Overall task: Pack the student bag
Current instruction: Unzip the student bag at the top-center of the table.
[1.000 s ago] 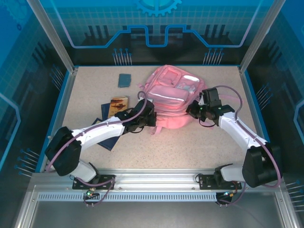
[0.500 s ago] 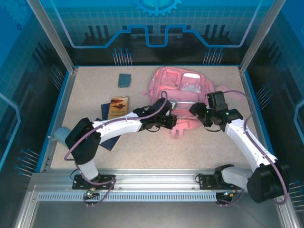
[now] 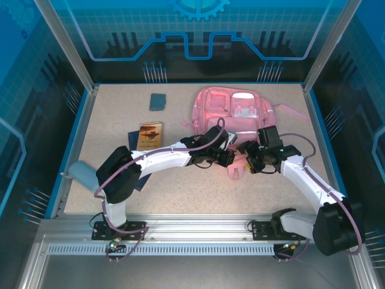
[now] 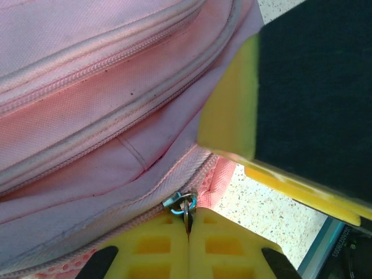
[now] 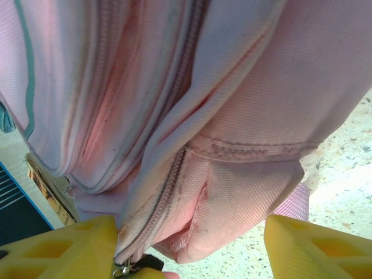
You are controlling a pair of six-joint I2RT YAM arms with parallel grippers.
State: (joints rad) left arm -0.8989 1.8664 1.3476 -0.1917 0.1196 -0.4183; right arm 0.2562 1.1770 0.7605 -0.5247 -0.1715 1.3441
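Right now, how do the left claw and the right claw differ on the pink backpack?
The left claw is shut, pinching a metal zip pull; the right claw stands open, gripping nothing. The left claw's fingers meet flush; the right claw's fingers sit wide apart with a fold of the pink backpack between them. Both have yellow fingers and work at the backpack's near edge.

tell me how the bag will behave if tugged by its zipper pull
Probably floppy: the bag creases and sags around the zipper pull pinched by the left gripper, so a tug likely stretches cloth before it slides. It lies slumped flat, so it seems unlikely to tip.
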